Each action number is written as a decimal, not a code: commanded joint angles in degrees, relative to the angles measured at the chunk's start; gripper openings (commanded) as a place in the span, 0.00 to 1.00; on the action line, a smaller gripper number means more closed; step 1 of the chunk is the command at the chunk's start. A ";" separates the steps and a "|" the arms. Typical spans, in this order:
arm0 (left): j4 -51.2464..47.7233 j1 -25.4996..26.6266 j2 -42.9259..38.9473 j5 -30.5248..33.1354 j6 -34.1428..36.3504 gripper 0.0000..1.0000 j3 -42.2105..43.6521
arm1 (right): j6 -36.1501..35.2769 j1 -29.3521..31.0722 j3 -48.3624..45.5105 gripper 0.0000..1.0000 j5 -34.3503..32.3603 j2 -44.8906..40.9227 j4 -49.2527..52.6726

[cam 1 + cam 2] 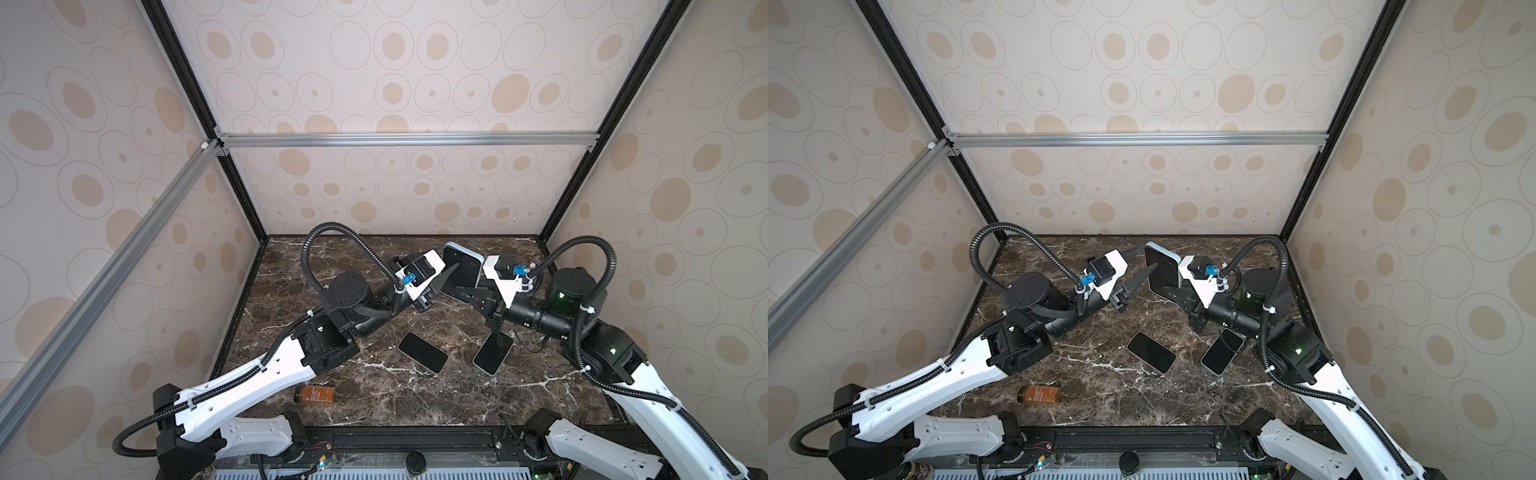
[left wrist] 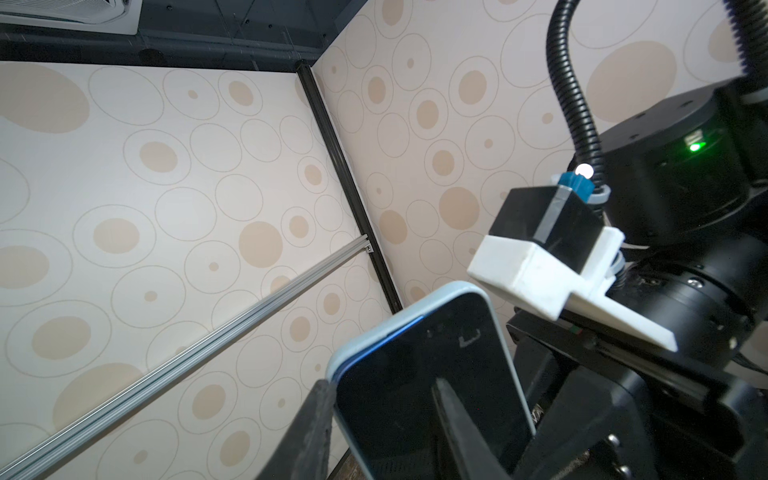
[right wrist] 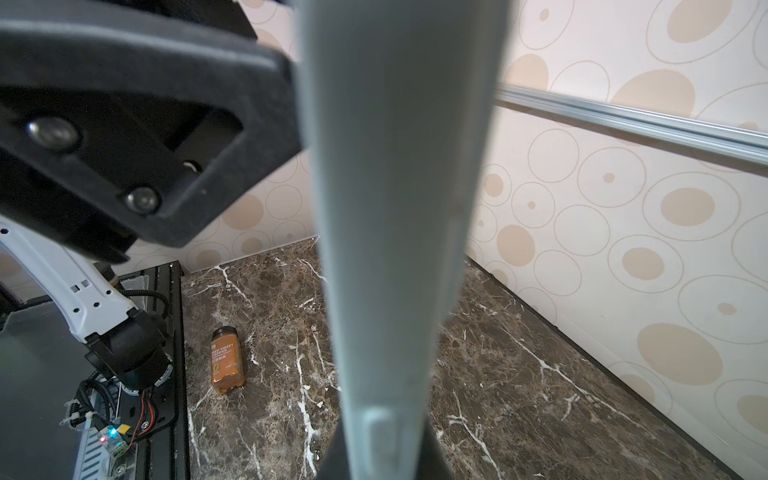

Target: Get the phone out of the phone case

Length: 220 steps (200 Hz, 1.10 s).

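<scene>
holding the phone upright above the bench in my clamped right end effector, i had my left end effector astride its top, grip unclear; the phone case was not yet off.

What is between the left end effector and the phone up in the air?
Nothing visible. The fingers of the left end effector sit on either side of the phone, which the right end effector holds up in its phone case.
</scene>
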<state>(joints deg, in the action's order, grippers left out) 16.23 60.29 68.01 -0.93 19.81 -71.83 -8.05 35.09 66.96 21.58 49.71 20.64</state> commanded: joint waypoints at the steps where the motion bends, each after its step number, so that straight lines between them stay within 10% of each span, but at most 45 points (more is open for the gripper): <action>1: 1.54 0.75 0.11 0.27 1.98 0.36 -3.20 | -0.91 0.34 2.36 0.00 1.56 -0.30 -2.89; 220: -3.67 0.77 2.56 0.82 0.58 0.34 -3.66 | -4.29 0.39 3.64 0.00 12.17 0.56 -2.10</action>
<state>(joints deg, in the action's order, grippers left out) 14.87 60.49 68.79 0.16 20.01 -73.49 -8.05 34.48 67.72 26.35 50.59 21.67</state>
